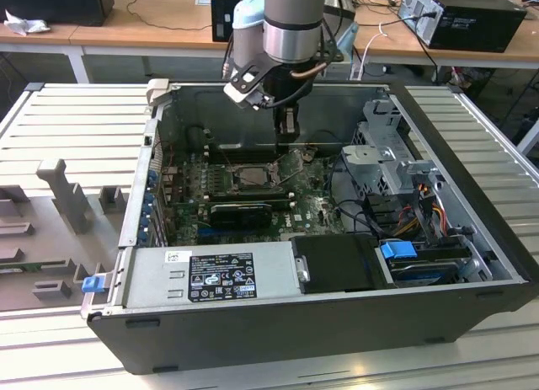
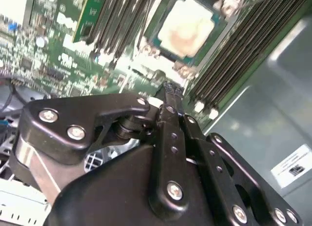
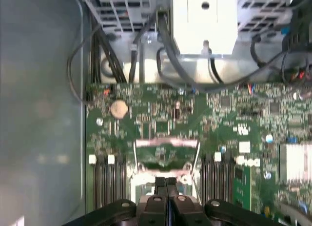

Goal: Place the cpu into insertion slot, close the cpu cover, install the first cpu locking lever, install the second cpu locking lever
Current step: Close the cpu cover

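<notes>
Gripper (image 3: 165,181), fingers pressed together on nothing, is held just above the cpu cover (image 1: 292,165), raised at the side of the insertion slot (image 1: 237,176) toward the edge of the motherboard (image 1: 313,213) by the drive cage (image 1: 381,158); the cpu (image 2: 187,29) is seated in that slot.

Straight above the insertion slot (image 1: 251,176) the case is open; the tilted-up cpu cover (image 1: 292,165) stands at its edge, memory slots (image 3: 105,182) flank it, and a drive cage (image 1: 383,150) rises beyond that cover.

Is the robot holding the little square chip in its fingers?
No, in the second wrist view the cpu lies flat down on the motherboard, apart from the shut fingers.
</notes>
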Controlling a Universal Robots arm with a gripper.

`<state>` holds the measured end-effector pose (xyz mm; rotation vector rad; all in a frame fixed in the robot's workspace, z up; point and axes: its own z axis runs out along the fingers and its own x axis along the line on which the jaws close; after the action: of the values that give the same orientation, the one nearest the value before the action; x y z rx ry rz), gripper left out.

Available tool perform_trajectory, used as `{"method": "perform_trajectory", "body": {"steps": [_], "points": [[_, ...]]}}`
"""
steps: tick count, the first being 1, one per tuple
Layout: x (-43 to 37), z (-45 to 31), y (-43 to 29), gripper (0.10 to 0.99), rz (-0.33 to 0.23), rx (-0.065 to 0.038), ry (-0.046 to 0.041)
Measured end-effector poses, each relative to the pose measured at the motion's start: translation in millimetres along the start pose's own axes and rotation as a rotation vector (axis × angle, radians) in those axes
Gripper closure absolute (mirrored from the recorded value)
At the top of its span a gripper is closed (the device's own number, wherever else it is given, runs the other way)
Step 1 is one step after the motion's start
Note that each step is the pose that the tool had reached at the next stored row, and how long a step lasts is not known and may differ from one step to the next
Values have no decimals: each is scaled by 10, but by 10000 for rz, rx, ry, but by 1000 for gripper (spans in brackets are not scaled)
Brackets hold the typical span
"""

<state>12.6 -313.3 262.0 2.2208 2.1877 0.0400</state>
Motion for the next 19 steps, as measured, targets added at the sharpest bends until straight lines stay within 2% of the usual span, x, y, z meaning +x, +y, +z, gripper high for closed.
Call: {"method": "perform_trajectory", "body": {"steps": [5, 9, 13, 16, 19], "points": [[3, 10, 189, 980, 0, -1, 2], [5, 20, 304, 980, 1, -1, 2], [7, 52, 478, 980, -167, -1, 8], [7, 109, 512, 980, -190, 0, 7], [-64, 194, 511, 980, -200, 3, 18]]}}
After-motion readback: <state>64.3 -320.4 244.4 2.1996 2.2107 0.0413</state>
